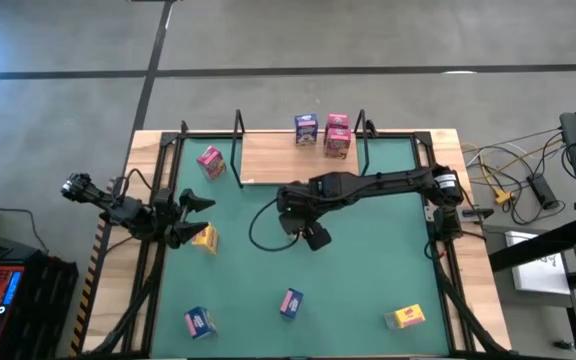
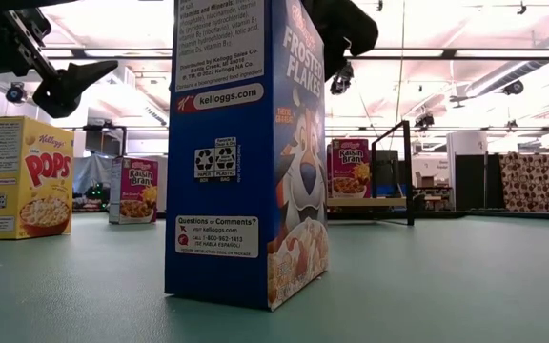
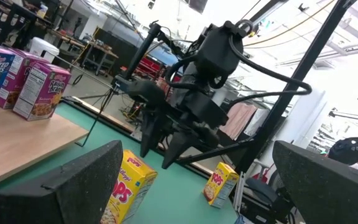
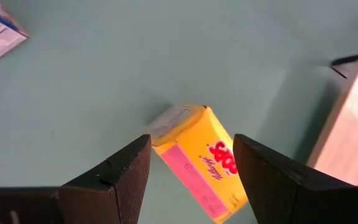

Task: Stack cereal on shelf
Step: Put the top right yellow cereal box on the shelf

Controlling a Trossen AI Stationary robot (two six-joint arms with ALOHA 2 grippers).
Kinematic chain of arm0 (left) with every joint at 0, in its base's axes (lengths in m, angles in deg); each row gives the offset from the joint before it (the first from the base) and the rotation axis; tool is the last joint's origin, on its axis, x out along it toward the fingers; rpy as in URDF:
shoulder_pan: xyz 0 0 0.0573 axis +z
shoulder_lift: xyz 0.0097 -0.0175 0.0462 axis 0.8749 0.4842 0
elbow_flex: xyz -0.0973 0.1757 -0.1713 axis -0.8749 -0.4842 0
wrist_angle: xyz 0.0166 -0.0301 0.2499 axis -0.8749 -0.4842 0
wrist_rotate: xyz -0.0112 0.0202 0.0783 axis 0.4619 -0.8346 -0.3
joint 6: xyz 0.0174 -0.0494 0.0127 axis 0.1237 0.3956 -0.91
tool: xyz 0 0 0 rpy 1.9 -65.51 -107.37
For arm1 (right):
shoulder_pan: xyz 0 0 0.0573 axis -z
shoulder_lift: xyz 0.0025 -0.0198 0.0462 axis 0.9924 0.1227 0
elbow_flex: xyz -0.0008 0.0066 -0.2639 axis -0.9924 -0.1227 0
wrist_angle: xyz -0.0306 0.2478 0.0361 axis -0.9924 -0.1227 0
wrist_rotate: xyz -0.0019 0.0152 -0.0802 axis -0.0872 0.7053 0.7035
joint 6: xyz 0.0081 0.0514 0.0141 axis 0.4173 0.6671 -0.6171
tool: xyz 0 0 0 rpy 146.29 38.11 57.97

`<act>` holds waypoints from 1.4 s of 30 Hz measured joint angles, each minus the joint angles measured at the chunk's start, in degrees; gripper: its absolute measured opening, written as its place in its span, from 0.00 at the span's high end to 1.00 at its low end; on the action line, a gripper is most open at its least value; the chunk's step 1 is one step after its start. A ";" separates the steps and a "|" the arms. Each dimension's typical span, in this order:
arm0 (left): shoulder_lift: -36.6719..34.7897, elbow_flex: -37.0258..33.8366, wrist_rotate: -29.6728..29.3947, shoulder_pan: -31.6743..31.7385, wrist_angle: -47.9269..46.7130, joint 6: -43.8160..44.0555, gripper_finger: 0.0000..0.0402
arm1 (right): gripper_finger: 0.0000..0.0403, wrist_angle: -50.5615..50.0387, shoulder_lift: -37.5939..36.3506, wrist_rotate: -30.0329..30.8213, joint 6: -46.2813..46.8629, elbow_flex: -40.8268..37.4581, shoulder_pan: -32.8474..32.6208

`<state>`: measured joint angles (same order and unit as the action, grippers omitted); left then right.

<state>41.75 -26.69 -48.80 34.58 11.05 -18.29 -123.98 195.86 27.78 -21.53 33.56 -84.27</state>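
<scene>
Nearest, well out from the shelf, blue box one, blue box two and a yellow box sit on the green mat. Closer in, off the shelf's left front, the left gripper is spread wide beside a second yellow box. Before the shelf's middle, the right gripper hovers with fingers parted and empty over bare mat. A pink box stands just off the shelf's left end. On the shelf stand a blue box and two pink boxes.

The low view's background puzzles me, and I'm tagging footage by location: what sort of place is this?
Probably a large robotics lab or workshop: an open hall with ceiling light strips, a bare concrete floor, and cables beside the green table mat.
</scene>
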 joint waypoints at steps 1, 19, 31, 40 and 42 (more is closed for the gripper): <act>0.00 0.00 0.02 -0.02 0.00 0.00 0.01 | 0.46 0.00 0.00 -0.69 -0.52 -0.04 0.16; -0.01 0.00 0.01 0.00 0.00 0.00 0.01 | 0.20 -0.40 1.66 -3.98 -8.42 -0.33 0.61; 0.00 0.00 0.02 0.00 -0.01 0.00 0.01 | 0.14 -1.32 1.66 -2.36 -15.58 -1.01 2.14; 0.00 0.01 0.01 0.00 -0.02 0.00 0.01 | 0.16 -1.01 1.66 -2.40 -15.59 -2.57 3.66; 0.00 0.00 0.02 0.00 0.00 0.00 0.01 | 0.18 -0.80 1.66 -2.42 -15.59 -2.74 3.98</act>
<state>41.75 -26.68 -48.78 34.58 11.05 -18.29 -124.78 197.52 25.36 -37.11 30.82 -80.29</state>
